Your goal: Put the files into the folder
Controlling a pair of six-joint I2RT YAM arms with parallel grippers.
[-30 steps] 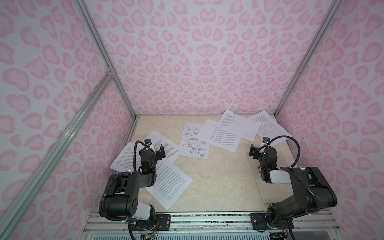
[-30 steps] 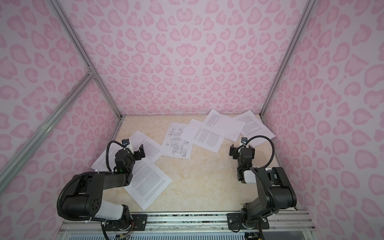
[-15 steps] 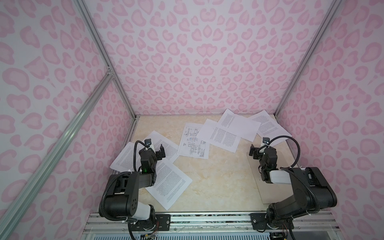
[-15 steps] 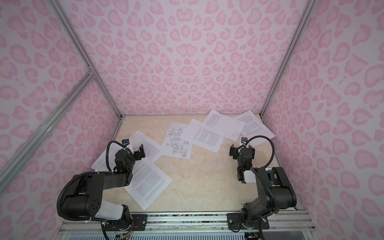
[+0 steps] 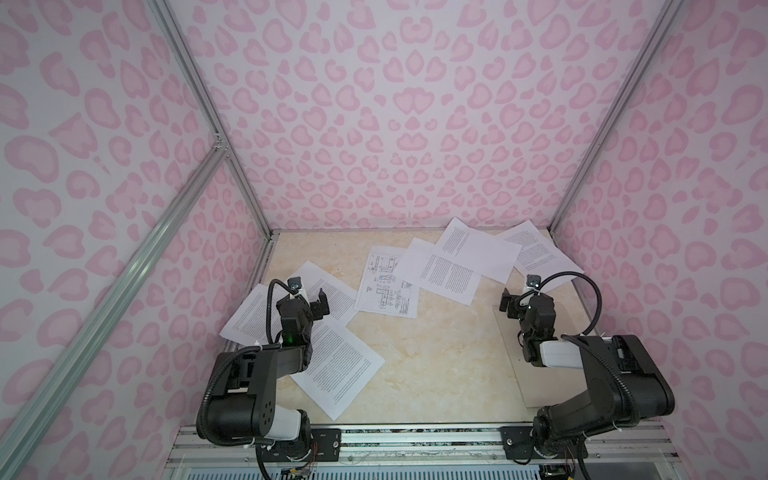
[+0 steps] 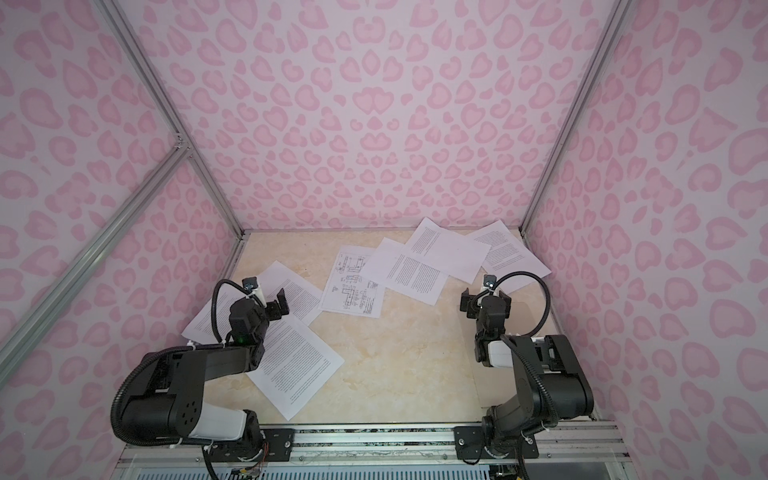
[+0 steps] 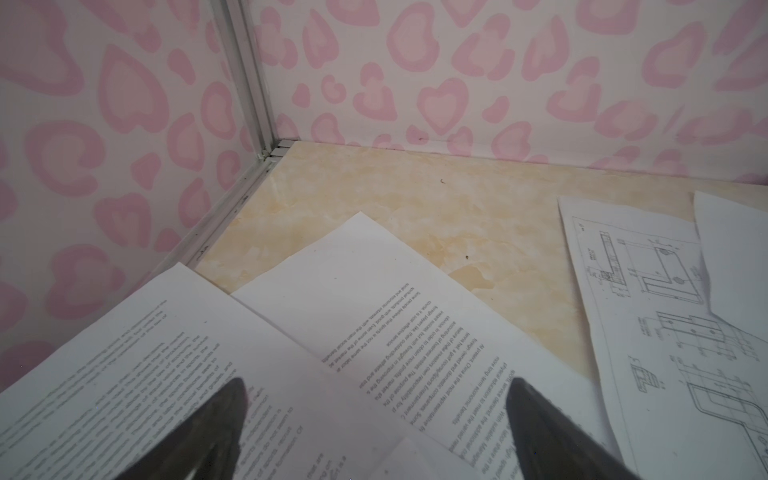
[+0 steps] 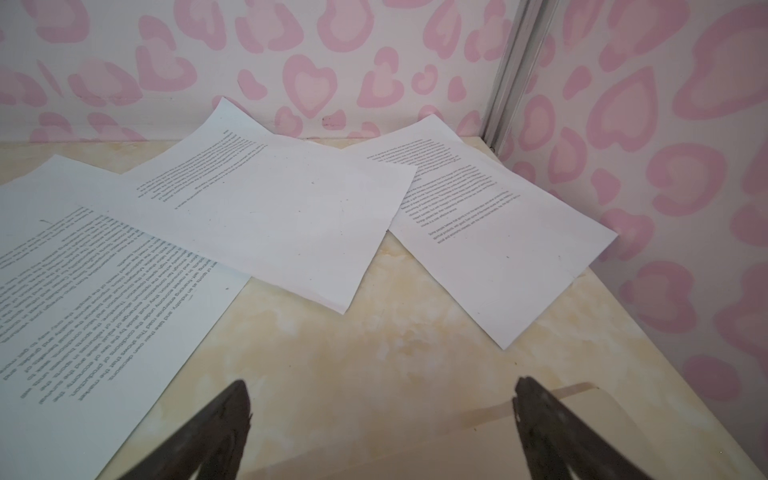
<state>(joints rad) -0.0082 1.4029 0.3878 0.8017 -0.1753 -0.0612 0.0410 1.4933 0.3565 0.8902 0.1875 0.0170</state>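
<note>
Files: loose white sheets (image 5: 336, 365) lie scattered flat. Three are at the lower left of both top views, around the left arm. The drawing sheet (image 5: 386, 286) is at the centre. Three more overlap toward the upper right corner of the floor.
Folder: the folder (image 5: 548, 386) lies closed and flat at the lower right, partly under the right arm. None of the files touch it.
How the files likely handle: very light, limp and slippery. A sheet probably slides rather than lifts, and the overlapped ones may drag their neighbours along.
Where to take hold: probably a free corner or edge. A sheet may need nudging until an edge buckles up for pinching.
How the folder likely handles: thin card, stiffer than paper. The cover needs lifting by its free long edge.
Left gripper (image 7: 378, 386): fingers spread wide, nothing between them, hanging over two overlapping text sheets.
Right gripper (image 8: 384, 386): fingers spread wide and empty, above the far edge of the folder (image 8: 415, 457).
Surface: smooth, glossy, beige marbled tabletop (image 5: 436, 353) that offers little friction.
Room: closed in by pink heart-patterned walls (image 5: 395, 124) and aluminium frame posts (image 5: 199, 104). The sheets at the upper right lie against the back wall.
</note>
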